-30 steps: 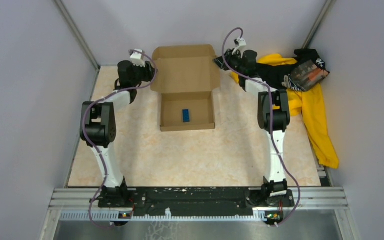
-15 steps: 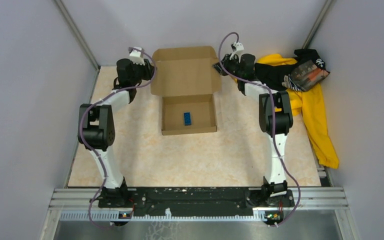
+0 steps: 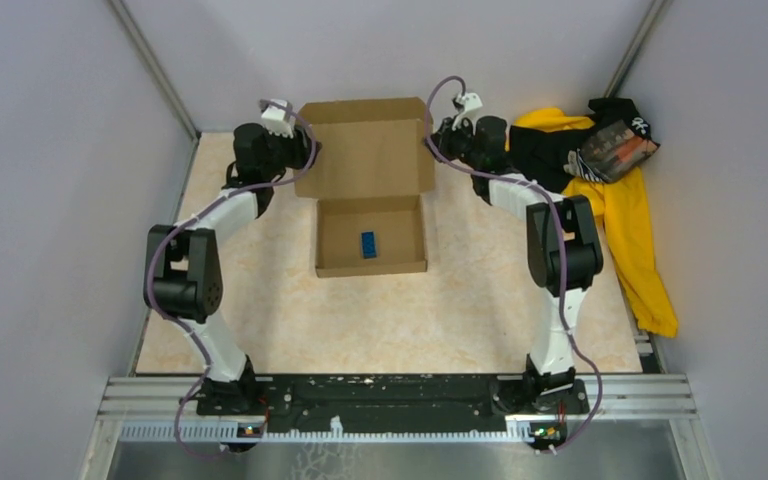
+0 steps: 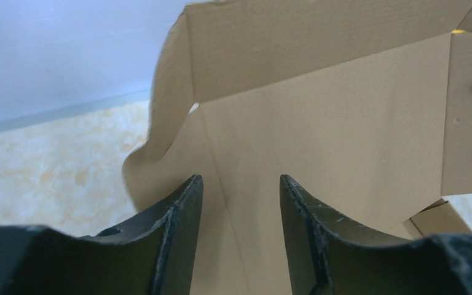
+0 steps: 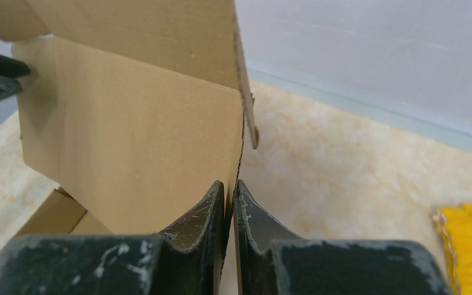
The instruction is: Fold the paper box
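Observation:
The paper box [image 3: 370, 160] is plain brown cardboard at the back middle of the table, with its lid raised behind the shallow tray. A small blue block [image 3: 368, 244] lies in the tray. My left gripper [image 3: 307, 153] is at the lid's left edge. In the left wrist view [image 4: 239, 187] it is open, with the lid's panel [image 4: 344, 123] showing flat between the fingers. My right gripper [image 3: 431, 143] is at the lid's right edge. In the right wrist view [image 5: 230, 187] it is shut on the edge of the lid [image 5: 129, 135].
A yellow-and-black cloth pile [image 3: 615, 190] lies at the back right, just beyond my right arm; a corner of it shows in the right wrist view [image 5: 467, 246]. Grey walls close in the back and both sides. The arm bases' rail [image 3: 390, 395] runs along the near edge.
The lid is still raised behind the tray. The right gripper has moved slightly toward the near edge, and the box has slid slightly that way too.

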`<state>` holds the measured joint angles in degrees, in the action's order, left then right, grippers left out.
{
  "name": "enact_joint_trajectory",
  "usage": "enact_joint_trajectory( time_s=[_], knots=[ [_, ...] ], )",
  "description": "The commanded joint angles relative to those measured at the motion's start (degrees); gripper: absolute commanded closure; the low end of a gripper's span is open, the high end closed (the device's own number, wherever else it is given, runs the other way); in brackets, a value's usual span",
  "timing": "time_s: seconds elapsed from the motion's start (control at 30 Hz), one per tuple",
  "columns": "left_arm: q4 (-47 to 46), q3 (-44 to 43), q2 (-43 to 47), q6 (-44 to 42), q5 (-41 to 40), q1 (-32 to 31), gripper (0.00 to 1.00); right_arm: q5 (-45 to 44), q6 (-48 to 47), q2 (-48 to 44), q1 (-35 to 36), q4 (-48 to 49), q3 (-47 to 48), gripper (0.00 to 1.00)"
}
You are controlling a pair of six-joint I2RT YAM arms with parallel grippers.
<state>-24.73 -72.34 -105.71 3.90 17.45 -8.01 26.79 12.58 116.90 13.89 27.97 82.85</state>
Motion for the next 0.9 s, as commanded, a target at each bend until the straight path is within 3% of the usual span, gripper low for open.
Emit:
enact_joint_trajectory(
  time_s=[0.0,0.23,0.47,0.7,0.87],
  knots=[
    [1.3,3.6,8.7,1.0,-1.7,-0.1,0.42,-3.4,-3.2,-8.8,1.2,4.0,-6.4,0.90],
    [5.3,8.3,20.2,3.1,-2.3,-0.2,0.32,-5.3,-4.6,-18.6,1.8,5.9,-17.9,0.92],
    [16.5,10.1,25.3,3.3,-5.8,-0.1,0.21,-6.0,-7.6,-27.3,2.2,5.0,-26.0,0.93],
    [13.8,20.7,32.5,3.7,-7.5,0.1,0.14,-5.3,-11.8,-33.6,2.2,3.7,-31.6,0.93],
    [10.1,22.6,32.9,3.0,-7.6,0.2,0.11,-3.6,-12.3,-34.2,2.2,3.8,-32.5,0.93]
  ],
)
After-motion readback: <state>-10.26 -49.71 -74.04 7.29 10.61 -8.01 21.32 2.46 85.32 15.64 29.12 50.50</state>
